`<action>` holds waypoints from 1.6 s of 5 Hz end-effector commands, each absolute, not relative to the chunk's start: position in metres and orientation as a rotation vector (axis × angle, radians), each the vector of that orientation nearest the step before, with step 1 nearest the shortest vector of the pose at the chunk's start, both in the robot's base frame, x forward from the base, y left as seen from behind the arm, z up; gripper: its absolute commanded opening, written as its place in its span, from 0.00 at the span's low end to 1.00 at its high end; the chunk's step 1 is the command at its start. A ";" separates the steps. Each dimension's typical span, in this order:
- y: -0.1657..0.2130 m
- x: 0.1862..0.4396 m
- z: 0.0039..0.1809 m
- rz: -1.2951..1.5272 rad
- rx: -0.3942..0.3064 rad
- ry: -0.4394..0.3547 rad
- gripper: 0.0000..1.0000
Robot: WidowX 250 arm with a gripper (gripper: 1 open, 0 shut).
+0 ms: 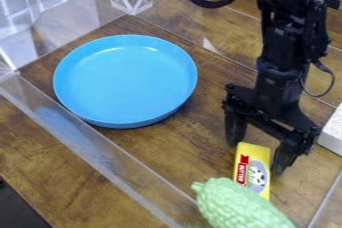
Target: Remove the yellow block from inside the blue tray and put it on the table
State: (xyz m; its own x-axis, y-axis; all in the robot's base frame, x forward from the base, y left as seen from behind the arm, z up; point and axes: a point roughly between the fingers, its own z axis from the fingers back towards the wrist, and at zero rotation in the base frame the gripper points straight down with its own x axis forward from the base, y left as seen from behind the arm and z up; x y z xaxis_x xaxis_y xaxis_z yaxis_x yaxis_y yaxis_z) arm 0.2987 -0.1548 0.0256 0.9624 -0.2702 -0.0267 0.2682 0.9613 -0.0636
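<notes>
- We find the yellow block (254,169) lying flat on the table (147,167), well apart from the blue tray (124,78), which holds nothing.
- The block sits between the claw (267,144) and a bumpy green toy (241,205); its near end is close to the toy, and we cannot tell whether the two touch.
- We judge the task's aim met as things lie: block out of the tray, on the wood.
- Handling, our estimate: the block looks small, thin, rigid and light, with a glossy printed label on top. We expect it to slide easily on the shiny table and to tip if pinched off-centre.
- Best hold, in our view: across the two long edges near the middle, fingers straddling the narrow width. The flat faces offer nothing to grip from above.
- Claw: pointing straight down, fingers spread wide, the block's far end between them.
- The fingertips (297,153) hang low over the table at the block's far end. The right fingertip appears to touch the block; whether the tips touch the wood is not clear from this view.
- Risk we note: a low claw moving sideways here could nudge the block toward the green toy.
</notes>
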 end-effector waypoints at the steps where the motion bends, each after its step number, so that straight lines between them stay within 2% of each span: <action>1: -0.156 0.313 0.038 -0.267 -0.081 -0.024 0.00; 4: -0.143 0.320 0.044 -0.240 -0.096 -0.049 0.00; 5: -0.141 0.326 0.041 -0.233 -0.103 -0.054 0.00; 6: -0.141 0.332 0.036 -0.229 -0.112 -0.054 1.00; 8: -0.134 0.331 0.064 -0.214 -0.098 -0.096 1.00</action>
State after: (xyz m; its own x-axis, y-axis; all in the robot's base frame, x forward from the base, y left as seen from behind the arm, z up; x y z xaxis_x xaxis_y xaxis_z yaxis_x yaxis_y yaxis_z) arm 0.3203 -0.1383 0.0351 0.9736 -0.2274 0.0185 0.2282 0.9706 -0.0770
